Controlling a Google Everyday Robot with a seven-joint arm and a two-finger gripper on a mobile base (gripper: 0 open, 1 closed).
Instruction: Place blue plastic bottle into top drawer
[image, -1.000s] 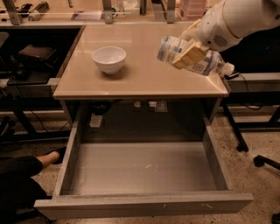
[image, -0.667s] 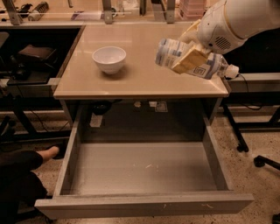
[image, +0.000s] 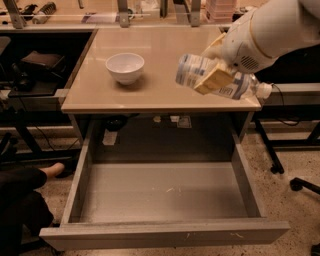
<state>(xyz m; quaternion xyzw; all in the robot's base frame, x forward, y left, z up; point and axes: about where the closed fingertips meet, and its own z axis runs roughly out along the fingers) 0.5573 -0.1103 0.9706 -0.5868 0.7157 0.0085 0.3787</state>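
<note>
Camera view: the gripper sits at about 2 o'clock, over the right front part of the tan table. It is clenched around the blue plastic bottle, which lies on its side in the air with its white cap pointing toward 3 o'clock. A white bowl stands on the table at 10 o'clock. The top drawer is pulled wide open at 6 o'clock, well below the bottle.

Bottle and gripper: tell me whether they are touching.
Touching. The camera view shows the gripper shut on the bottle, a tan finger lying across its label, holding it on its side in the air above the table.
</note>
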